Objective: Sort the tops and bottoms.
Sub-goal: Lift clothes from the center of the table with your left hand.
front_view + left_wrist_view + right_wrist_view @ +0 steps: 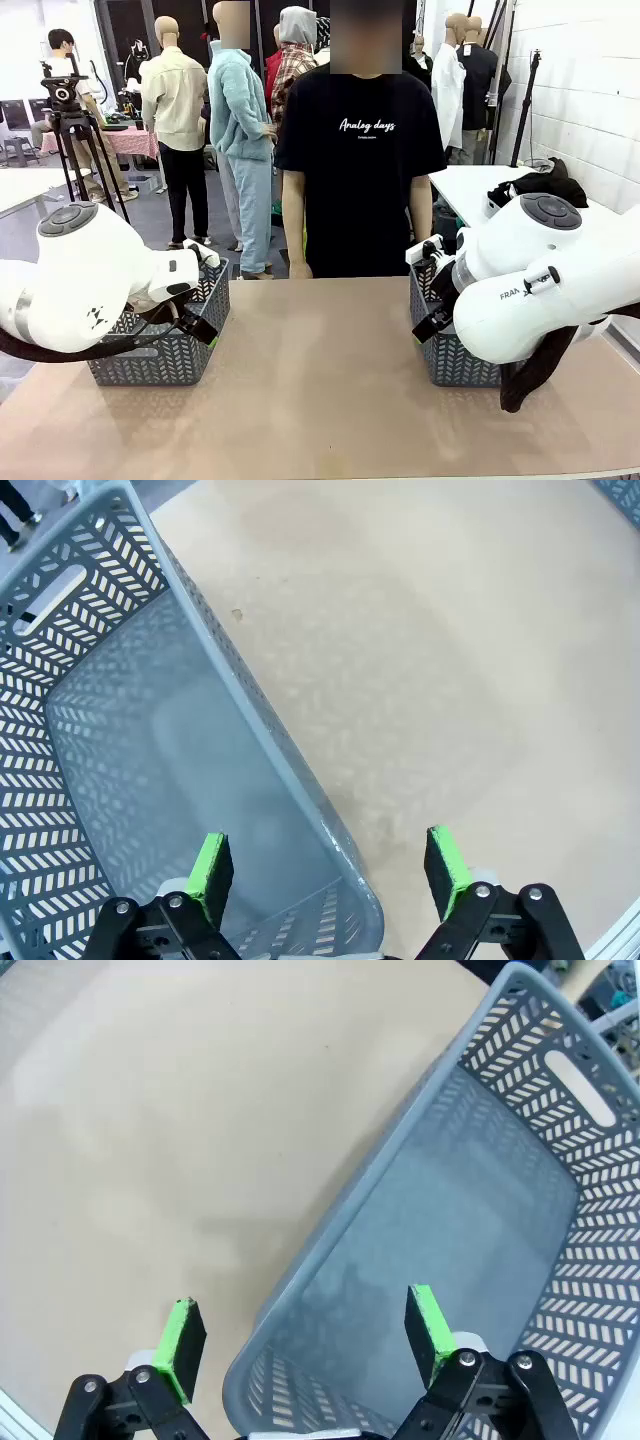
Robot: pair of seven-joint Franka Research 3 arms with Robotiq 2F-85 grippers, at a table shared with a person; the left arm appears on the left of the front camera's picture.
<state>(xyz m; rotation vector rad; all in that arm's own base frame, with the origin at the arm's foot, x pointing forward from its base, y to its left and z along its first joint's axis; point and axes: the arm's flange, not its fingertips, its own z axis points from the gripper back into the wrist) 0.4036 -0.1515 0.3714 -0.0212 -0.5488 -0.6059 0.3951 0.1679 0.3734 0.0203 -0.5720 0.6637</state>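
– What are you counting on the table (320,400)?
– Two grey baskets: left basket (165,360), right basket (445,366). Wrist views are showing left claw (327,865), right claw (305,1338) gaping, released; front view, black cloth (548,186) lying on a rear table (470,188).

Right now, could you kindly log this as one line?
left gripper: open over left basket | right gripper: open over right basket | person: standing opposite

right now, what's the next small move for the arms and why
Probably hold and wait. The left gripper and right gripper hang open over the rims of the left basket and right basket, both bare inside, and the person stands at the far edge, arms down, handing nothing over yet.
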